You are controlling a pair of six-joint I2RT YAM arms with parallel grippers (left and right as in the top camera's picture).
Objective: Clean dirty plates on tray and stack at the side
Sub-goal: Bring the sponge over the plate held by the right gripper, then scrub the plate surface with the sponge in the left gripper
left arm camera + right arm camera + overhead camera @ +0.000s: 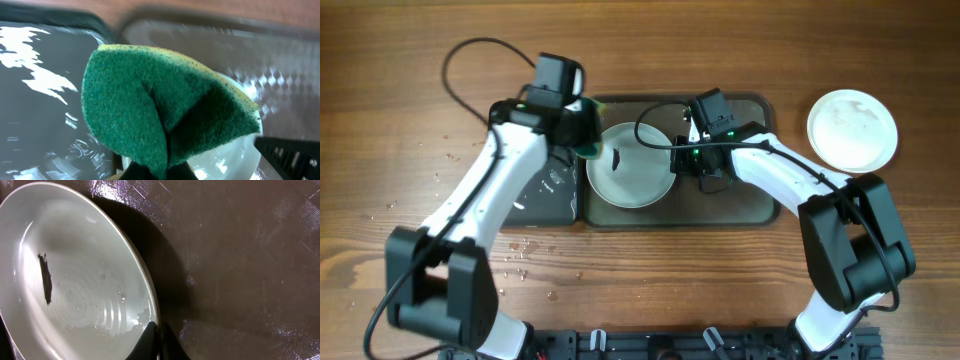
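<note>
Plate point(640, 180), white and shallow, sits on the left half of the large dark grey tray point(740, 205), with a short black smear point(617, 158) a little left of its middle; the right wrist view also shows faint water rings on its inner surface. The right gripper point(157, 342) is closed on this plate's right-hand rim, one fingertip inside the rim and the other just outside it, over the bare tray floor. Whether that edge is raised off the tray cannot be told, though a dark shadow lies along it. At the plate's upper left edge the left gripper point(580, 130) is clamped on a sponge point(165, 115), green scouring face outward with a thin yellow layer along its top, folded in the pinch. The sponge hangs over the plate's rim; contact with the plate cannot be told. Just left of the grey tray lies a smaller black tray point(552, 195), its surface wet and shining. A second plate point(852, 128), also white, rests alone on the brown wood-grain tabletop point(420, 60) to the right of the grey tray, apart from it. Water drops point(525, 250) are scattered over the tabletop on the left.
</note>
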